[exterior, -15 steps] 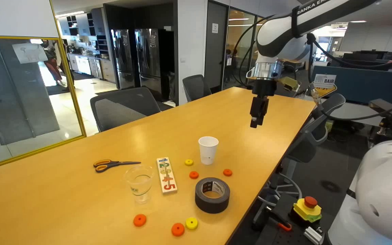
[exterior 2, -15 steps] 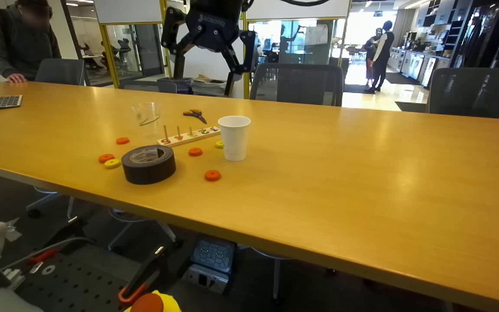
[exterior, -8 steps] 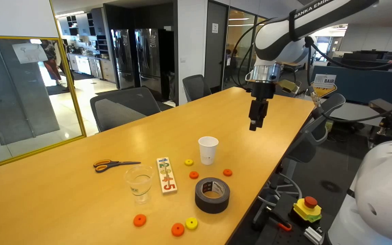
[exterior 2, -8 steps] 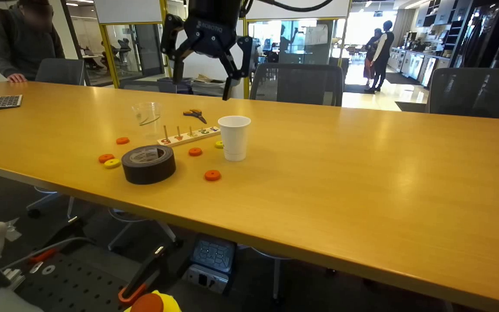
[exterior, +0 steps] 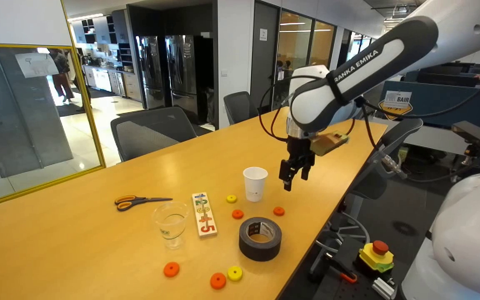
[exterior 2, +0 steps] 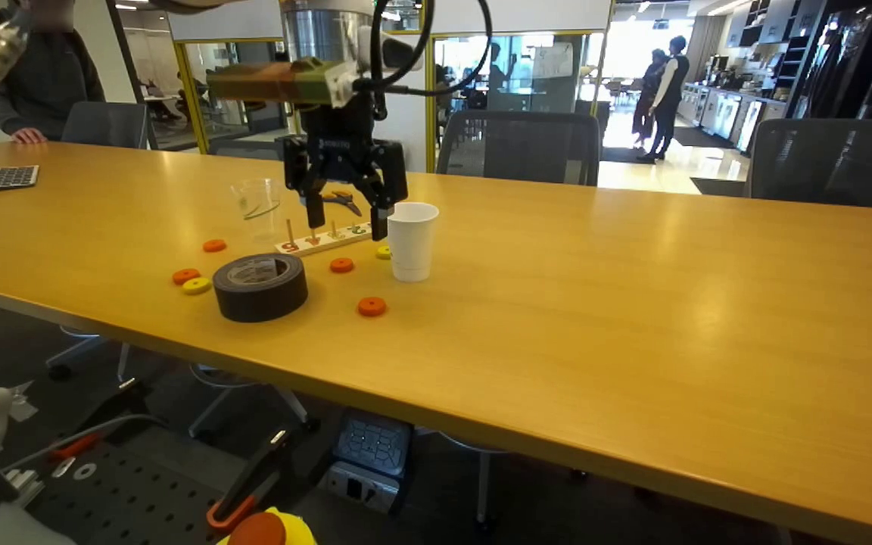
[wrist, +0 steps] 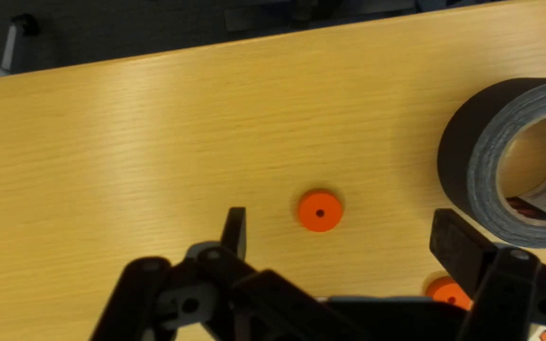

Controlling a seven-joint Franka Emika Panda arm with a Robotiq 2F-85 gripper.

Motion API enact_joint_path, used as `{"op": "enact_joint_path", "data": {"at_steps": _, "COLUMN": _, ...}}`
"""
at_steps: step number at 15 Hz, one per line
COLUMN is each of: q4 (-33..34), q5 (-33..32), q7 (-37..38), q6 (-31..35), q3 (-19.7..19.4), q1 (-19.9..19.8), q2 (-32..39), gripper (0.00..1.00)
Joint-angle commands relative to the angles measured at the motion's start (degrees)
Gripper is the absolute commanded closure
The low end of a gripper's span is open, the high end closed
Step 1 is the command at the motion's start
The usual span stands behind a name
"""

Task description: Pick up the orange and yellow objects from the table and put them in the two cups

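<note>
Several orange discs and two yellow discs lie flat on the light-wood table. The white cup stands upright near the gripper. Further along, the clear cup is also upright. Above the tabletop my gripper hangs pointing down, open and holding nothing. In the wrist view one orange disc shows below, between the spread fingertips; a second orange disc is partly covered by the far finger.
A black tape roll sits close to the discs. The numbered peg board and orange-handled scissors lie beyond. The table's near edge crosses the wrist view. A person stands at the far end.
My gripper has come down and over toward the white cup and the discs, and it has turned about its vertical axis. It stays open. The discs and cups have not moved.
</note>
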Motion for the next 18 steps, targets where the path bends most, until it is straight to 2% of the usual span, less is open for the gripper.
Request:
{"op": "enact_joint_path", "data": {"at_steps": 1, "q4": -3.7, "q5": -4.7, "q7": 11.5, "q6": 9.2, "q3": 4.0, "q1": -3.3, "q2": 2.7, "gripper": 0.00}}
{"op": "enact_joint_path", "data": {"at_steps": 4, "q4": -3.9, "q5": -5.6, "q7": 15.0, "q6": 13.9, "q3": 3.8, "q1": -4.7, "q2": 7.7, "gripper": 0.00}}
{"op": "enact_joint_path", "data": {"at_steps": 12, "q4": -0.9, "q5": -0.4, "q7": 11.8, "q6": 25.6, "q3": 1.6, "q1": -3.8, "q2": 21.6, "gripper": 0.00}}
{"op": "enact_joint_path", "data": {"at_steps": 18, "q4": 2.9, "q5": 4.5, "q7": 9.2, "q6": 28.1, "q3": 2.4, "q1": -1.9, "q2": 26.1, "gripper": 0.00}}
